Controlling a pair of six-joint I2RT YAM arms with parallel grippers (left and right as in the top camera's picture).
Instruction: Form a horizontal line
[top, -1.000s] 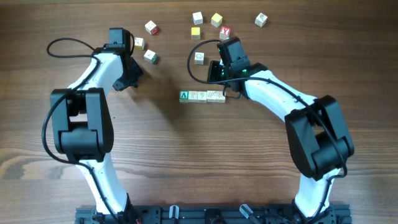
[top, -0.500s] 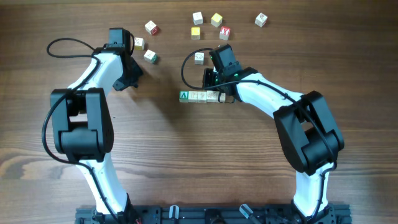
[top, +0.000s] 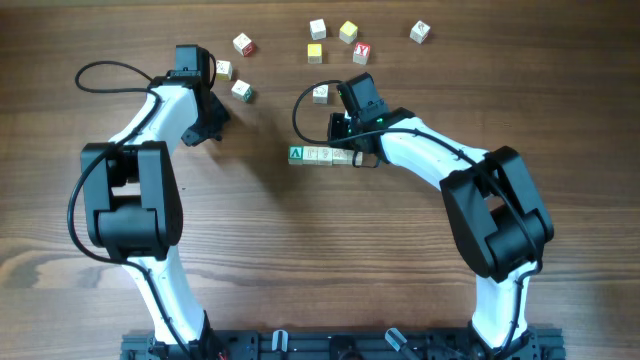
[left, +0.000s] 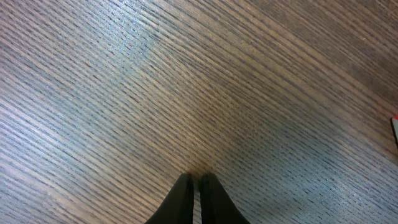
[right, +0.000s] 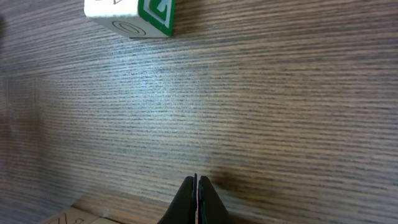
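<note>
- Since a second ago, my right arm (top: 430, 150) had swung left and down toward the line (top: 318, 155); over the last half-second it hardly shifted.
- My left arm (top: 170, 100) had not moved in that time.
- My right jaws were clenched on nothing, tips pressed together over bare wood in the right wrist view.
- My left jaws were clenched too and empty, their tips close above the table (top: 300, 260) in the left wrist view.
- The line lay near the table's middle, running left to right, its cubes edge to edge.
- Its green end cube (top: 296, 154) sat at the left end; the right end showed beside my right wrist, partly crossed by a cable.
- In the right wrist view, a pale cube edge (right: 62, 218) showed at the bottom left corner, just beside my jaws.
- A loose green-faced cube (right: 130, 15) lay at the top of that same view, well apart from the jaws.
- Other loose cubes lay scattered along the far side: three (top: 241, 91) near my left wrist, a cluster of four (top: 315, 52) farther right, and one (top: 420, 32) off alone at the right.
- A red sliver (left: 395, 124) showed at the right edge of the left wrist view; I could not tell what it was.
</note>
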